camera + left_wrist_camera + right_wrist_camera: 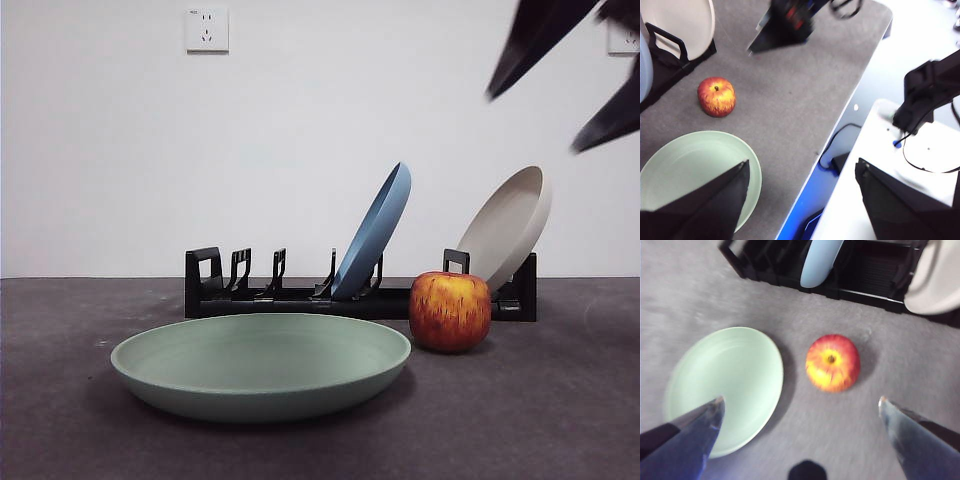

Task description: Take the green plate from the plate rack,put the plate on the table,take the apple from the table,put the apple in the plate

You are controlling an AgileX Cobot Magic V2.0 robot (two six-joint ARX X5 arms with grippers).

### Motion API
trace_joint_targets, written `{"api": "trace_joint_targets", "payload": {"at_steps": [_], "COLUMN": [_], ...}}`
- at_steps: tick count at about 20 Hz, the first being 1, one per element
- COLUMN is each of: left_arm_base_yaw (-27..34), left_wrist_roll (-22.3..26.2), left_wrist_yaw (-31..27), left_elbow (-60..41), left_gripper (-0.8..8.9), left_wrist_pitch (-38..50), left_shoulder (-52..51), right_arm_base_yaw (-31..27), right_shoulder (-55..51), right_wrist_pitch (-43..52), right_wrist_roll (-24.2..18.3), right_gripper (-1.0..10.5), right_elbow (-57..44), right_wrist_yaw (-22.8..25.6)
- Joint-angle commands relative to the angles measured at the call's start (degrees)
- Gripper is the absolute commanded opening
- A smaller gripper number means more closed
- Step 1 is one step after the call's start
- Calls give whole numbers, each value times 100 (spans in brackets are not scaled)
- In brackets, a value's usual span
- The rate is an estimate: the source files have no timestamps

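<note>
The red apple (833, 363) sits on the grey table (920, 365) beside the empty green plate (725, 387), below and between the right gripper's (801, 412) wide-spread, empty jaws. The left gripper (802, 182) is also spread open.

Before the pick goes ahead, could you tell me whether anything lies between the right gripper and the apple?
Nothing visible does. The right gripper hangs open above the apple, which shows between its jaws. The green plate lies beside the apple, apart from it, and the plate rack stands behind it.
</note>
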Motion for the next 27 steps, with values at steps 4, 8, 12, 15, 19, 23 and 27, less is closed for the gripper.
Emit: {"api": "trace_joint_targets", "payload": {"at_steps": [4,8,12,15,19,23,27], "left_arm_base_yaw": [-13,-22,-22,-22,-22,-22,-22], "left_wrist_roll": [-297,-365,-444,-442,-442,-442,-439], "left_wrist_yaw": [2,0,-2,-31,-42,-52,-83], "left_elbow": [-2,-2,-2,-2,-2,-2,-2], "left_gripper": [354,354,354,353,349,349,349], "left_wrist_pitch": [-223,-358,-426,-424,-424,-420,-417], "left_shoulder": [-118,-118,-118,-118,-118,-116,-116], "right_arm_base_yaw": [573,686,684,708,730,730,730], "right_shoulder": [1237,2006,2601,2931,3180,3348,3375], "right_wrist_pitch": [1034,1668,2074,2236,2376,2398,2420], "right_wrist_roll": [44,42,0,-2,2,50,144], "right_gripper": [663,663,667,667,661,563,241], "right_elbow": [13,13,13,13,13,13,13], "right_wrist_yaw": [909,1156,1370,1331,1331,1325,1327]}}
